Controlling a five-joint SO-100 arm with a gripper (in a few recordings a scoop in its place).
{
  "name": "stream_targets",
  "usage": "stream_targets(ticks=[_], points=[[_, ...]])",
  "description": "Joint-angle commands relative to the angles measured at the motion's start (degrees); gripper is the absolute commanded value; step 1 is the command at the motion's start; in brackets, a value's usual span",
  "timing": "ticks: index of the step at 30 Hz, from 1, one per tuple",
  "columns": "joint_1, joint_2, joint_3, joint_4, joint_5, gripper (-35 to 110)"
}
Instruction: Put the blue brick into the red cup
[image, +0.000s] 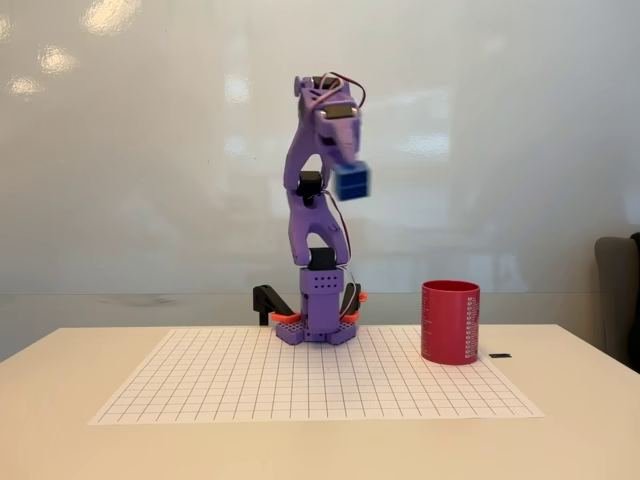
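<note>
The purple arm stands upright at the back of the grid mat in the fixed view, its wrist curled over at the top. Its gripper (350, 172) is shut on the blue brick (352, 181), held high in the air above the arm's base. The red cup (450, 321) stands upright on the right part of the mat, well below and to the right of the brick, with fine white print on its right side. The cup's inside is hidden from this low angle.
A white gridded mat (300, 385) covers the middle of the pale table (60, 440). A small black thing (501, 355) lies just right of the cup. A black clamp (266, 301) sits left of the arm's base. A chair edge (620, 300) shows at far right.
</note>
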Motion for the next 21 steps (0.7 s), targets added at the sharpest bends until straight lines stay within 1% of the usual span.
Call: stream_targets(ticks=[1,4,8,12,17,21], points=[[-21.53,2.29,2.81,0.26,3.16,-1],[-30.23,1.05,4.04,-0.09,5.45,-1],[-37.35,0.26,7.91,0.18,5.71,-1],[-45.44,0.26,15.47,-2.9,8.35,-1],[-47.2,-1.32,19.95,-8.53,10.02,-1],[-47.9,-4.66,20.83,-10.72,10.46,-1]])
